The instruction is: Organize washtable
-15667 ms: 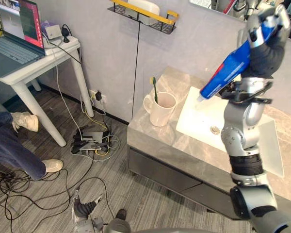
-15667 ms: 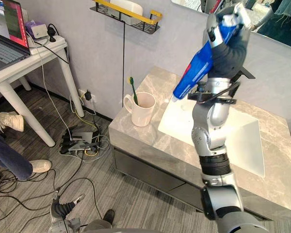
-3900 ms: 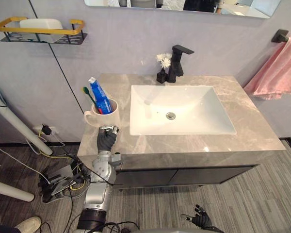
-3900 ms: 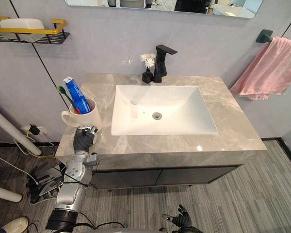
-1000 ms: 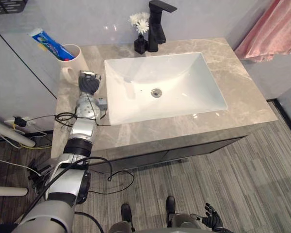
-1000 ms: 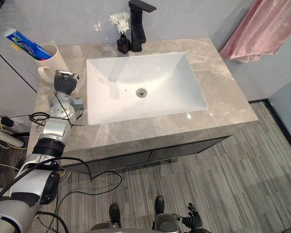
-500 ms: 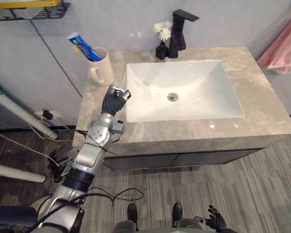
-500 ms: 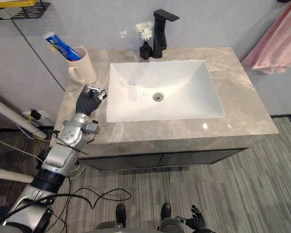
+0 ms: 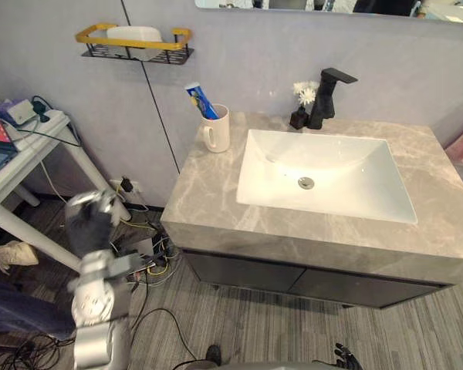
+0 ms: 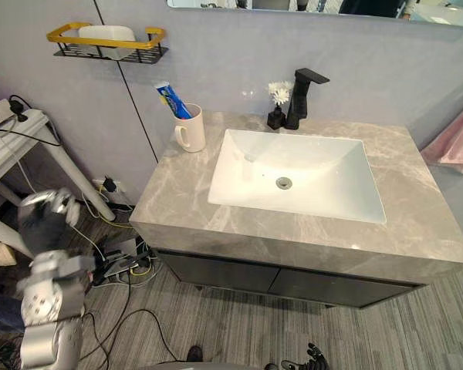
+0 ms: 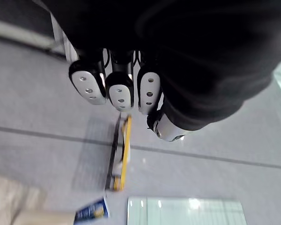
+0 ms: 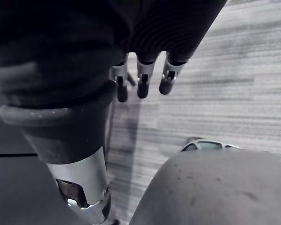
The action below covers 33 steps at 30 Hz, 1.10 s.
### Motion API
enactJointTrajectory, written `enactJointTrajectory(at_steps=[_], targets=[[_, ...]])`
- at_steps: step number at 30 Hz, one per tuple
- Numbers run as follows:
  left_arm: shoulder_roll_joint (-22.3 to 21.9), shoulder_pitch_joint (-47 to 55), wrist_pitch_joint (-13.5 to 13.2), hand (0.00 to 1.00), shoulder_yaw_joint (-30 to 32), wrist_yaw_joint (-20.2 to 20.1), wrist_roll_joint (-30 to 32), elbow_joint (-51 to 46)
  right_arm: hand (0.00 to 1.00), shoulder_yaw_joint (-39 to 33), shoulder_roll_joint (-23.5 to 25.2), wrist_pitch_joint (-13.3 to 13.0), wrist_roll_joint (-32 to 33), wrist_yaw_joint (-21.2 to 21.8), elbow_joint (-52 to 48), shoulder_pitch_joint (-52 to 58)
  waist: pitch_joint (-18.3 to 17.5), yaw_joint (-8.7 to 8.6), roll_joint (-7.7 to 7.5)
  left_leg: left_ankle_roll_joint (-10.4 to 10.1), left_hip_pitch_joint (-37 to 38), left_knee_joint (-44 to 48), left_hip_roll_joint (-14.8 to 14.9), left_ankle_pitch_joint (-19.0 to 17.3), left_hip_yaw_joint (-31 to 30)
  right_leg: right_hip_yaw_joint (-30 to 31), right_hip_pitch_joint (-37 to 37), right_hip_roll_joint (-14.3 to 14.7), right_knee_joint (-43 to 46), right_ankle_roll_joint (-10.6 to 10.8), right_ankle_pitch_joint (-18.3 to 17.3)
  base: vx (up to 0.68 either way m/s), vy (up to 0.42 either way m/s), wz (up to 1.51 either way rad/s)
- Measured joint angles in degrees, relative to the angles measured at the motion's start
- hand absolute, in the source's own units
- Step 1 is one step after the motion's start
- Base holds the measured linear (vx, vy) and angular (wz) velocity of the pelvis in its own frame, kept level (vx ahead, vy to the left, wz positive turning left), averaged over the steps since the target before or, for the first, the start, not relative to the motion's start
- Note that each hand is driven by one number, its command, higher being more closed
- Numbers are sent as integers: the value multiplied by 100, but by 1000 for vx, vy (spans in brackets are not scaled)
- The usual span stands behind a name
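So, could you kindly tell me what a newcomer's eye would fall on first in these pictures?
The white sink set in the grey marble counter draws the eye first, with the black faucet behind it. At the counter's back left corner stands a white mug with a blue toothpaste tube sticking out. The left hand hangs in the air left of the counter, its fingers curled on nothing.

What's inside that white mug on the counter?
A blue toothpaste tube leans out of the mug; its lower end, and anything else inside, is hidden by the wall.
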Motion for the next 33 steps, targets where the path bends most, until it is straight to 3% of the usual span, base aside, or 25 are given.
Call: enactJointTrajectory(at_steps=[6, 10, 14, 15, 19, 22, 27, 33], targets=[[-469, 453, 93, 100, 711, 155, 307, 322, 0, 20, 106, 5, -1, 98, -313, 17, -126, 130, -56, 0, 85, -63, 6, -35, -5, -108, 62, -90, 102, 27, -81, -9, 2, 4], [-624, 451, 258, 100, 979, 157, 491, 1640, 0, 165, 167, 34, 1, 104, -421, -21, -246, 140, -69, 0, 89, -55, -3, -17, -28, -148, 77, -108, 131, 49, -114, 6, 1, 4], [-660, 248, 420, 100, 1100, 131, 481, 3894, 0, 245, 370, 43, 9, 92, -460, -118, -267, 138, -82, 8, 128, -42, 8, -6, 5, -123, 87, -107, 160, 42, -136, -7, -2, -3], [-702, 197, 476, 0, 1214, 119, 484, 4550, 0, 242, 432, 44, 13, 85, -458, -127, -265, 136, -79, 8, 157, -52, 10, -7, 33, -93, 89, -108, 167, 43, -139, -17, -2, -11], [-737, 46, 580, 0, 1528, -17, 496, 6568, 0, 134, 501, 38, 54, 8, -310, -114, -278, 128, -52, 16, 217, -88, 16, -14, 115, 2, 74, -106, 177, 49, -150, -17, 0, -12], [-820, 63, 763, 0, 1520, -239, 570, 7469, 0, -41, 525, 11, 111, -27, -96, -193, -289, 130, -65, 15, 338, -189, 19, -12, 185, 82, 76, -97, 161, 53, -152, -17, 3, -14], [-812, 14, 797, 0, 1388, -444, 742, 7952, 0, -135, 506, -10, 201, -24, 339, -391, -295, 122, -43, 15, 375, -227, -7, -12, 196, 165, 79, -81, 97, 68, -152, -2, 3, -3], [-437, -169, 744, 0, 489, -510, 1175, 8132, 0, -260, 431, 16, 220, -29, 946, -775, -294, 113, -45, 17, 377, -224, -56, -9, 83, 138, 114, -56, 58, 81, -145, 15, -2, 3]])
